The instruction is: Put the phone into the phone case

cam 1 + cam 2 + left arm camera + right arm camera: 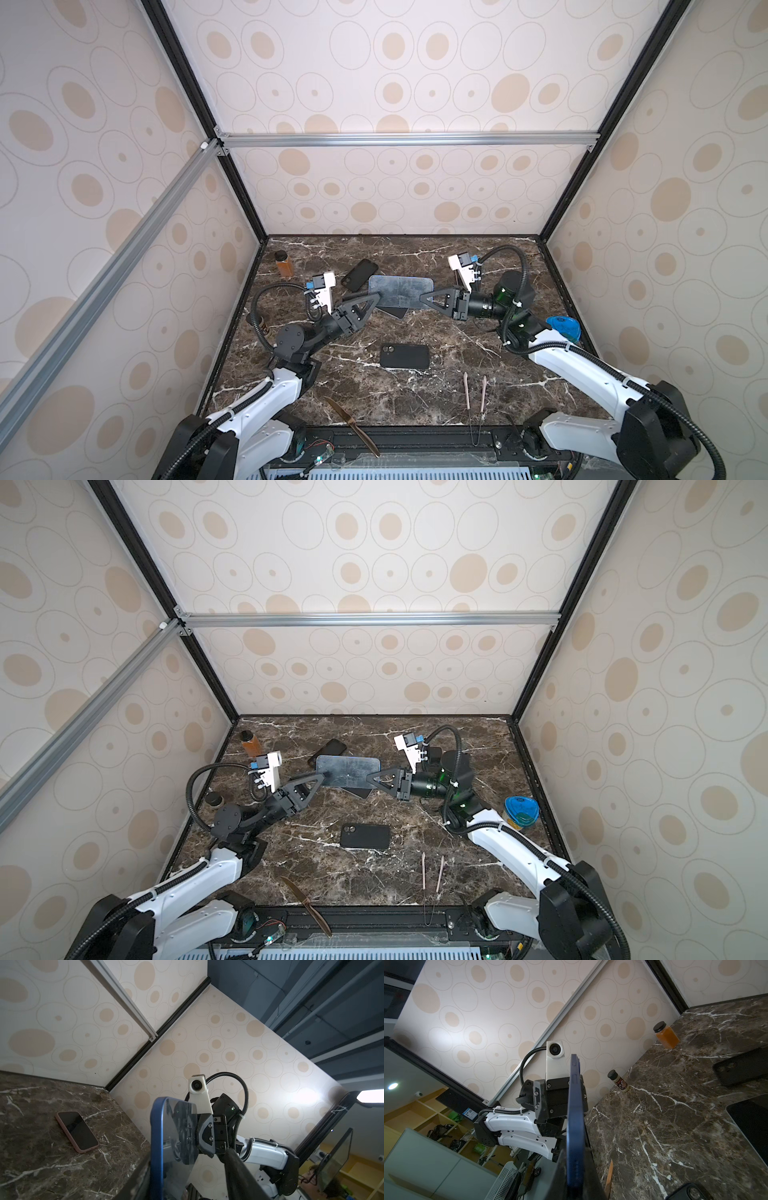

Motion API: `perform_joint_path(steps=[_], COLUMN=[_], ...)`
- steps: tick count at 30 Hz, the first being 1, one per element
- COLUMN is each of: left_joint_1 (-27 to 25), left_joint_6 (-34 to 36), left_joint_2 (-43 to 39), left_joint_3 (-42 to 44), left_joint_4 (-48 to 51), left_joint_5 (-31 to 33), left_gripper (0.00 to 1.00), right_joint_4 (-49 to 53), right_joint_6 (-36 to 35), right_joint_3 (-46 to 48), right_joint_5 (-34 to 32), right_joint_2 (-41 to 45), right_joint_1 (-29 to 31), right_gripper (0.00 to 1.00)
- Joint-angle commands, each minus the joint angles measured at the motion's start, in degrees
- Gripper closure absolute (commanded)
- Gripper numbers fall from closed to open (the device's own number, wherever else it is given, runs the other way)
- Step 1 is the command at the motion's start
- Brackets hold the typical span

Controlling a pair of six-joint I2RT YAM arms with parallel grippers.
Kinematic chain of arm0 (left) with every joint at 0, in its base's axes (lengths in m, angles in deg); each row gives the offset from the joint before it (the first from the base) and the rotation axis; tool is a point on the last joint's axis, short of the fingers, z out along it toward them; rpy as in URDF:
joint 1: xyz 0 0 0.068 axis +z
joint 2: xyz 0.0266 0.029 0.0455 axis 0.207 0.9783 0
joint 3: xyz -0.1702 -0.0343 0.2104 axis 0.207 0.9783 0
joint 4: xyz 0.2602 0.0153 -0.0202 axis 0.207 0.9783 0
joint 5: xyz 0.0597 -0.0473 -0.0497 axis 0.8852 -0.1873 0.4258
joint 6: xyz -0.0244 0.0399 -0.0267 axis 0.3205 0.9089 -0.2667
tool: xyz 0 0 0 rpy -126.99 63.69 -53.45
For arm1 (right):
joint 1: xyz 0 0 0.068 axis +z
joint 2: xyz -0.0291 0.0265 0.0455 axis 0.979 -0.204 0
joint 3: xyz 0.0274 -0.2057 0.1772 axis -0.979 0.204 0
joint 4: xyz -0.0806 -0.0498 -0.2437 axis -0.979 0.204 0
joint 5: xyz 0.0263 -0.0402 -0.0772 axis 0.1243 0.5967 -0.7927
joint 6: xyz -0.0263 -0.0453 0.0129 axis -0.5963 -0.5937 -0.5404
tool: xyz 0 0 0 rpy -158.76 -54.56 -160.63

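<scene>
Top views give me the marble table [490, 374], the blue phone [401, 291] aloft over its middle, and a black case [405, 356] flat nearer the front, well apart. My right gripper [421, 298] is clamped on one phone end; the left gripper [377, 296] has its jaws parted around the other.

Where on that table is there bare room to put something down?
Bare table lies at the front between the knife and the tongs, and along the back wall from the amber jar to the right arm. Crowded: the middle, where both arms flank the blue phone above a dark slab, with a black case behind and another in front.
</scene>
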Motion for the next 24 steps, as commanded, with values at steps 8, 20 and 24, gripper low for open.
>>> perform_joint_path(steps=[8,20,24], left_joint_1=[0.2,0.2,0.1], left_joint_6=[21.3,29.2,28.6], left_joint_2=[-9.6,-8.7,-6.2], left_joint_3=[-6.1,-7.7,-6.4], left_joint_4=[39.5,60.9,61.7], left_joint_5=[7.2,14.4,13.6], left_gripper=[0.2,0.23,0.25], right_joint_4=[18.2,39.0,41.9], right_joint_6=[-9.5,-16.3,-15.9], right_joint_3=[-4.1,-5.8,-4.3], right_joint_5=[-8.9,-14.9,-15.8], right_joint_2=[5.7,7.6,6.7], right_joint_1=[-0.4,-0.6,-0.6], right_gripper=[1.0,1.0,1.0])
